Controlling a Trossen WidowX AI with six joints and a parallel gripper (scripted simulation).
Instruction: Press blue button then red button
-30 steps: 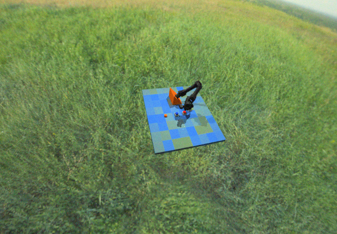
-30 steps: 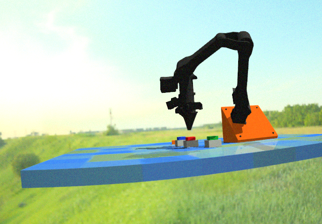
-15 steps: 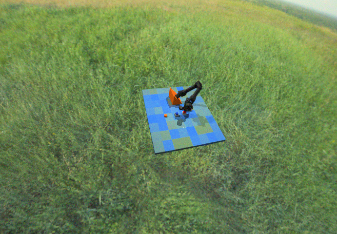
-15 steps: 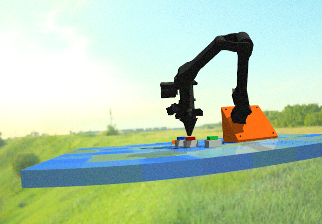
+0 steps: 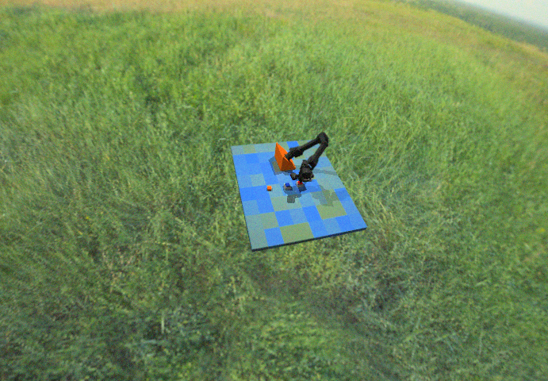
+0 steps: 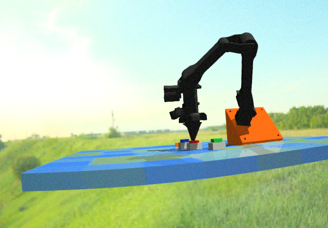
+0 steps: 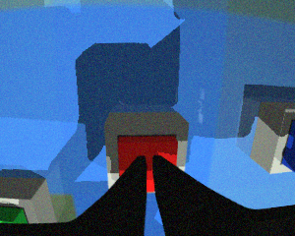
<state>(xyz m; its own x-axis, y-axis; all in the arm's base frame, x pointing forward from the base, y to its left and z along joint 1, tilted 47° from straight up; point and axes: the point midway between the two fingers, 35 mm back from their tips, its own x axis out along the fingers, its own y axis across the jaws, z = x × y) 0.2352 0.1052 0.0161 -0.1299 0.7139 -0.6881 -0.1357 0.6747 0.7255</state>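
1. At the centre of the exterior view, one black arm bends over from an orange mount and points one gripper straight down.
2. The jaws are narrow, almost touching, with nothing between them.
3. The tip stands on or just above the red button; contact cannot be told.
4. Three buttons on grey bases sit in a row in that view: blue button at left, red in the middle, green button at right.
5. In the wrist view, the red button lies at centre, partly behind the fingers.
6. There, the blue button is at the right edge, the green button at lower left.
7. One small orange block lies left of the buttons in the top view, apart from them on the board.
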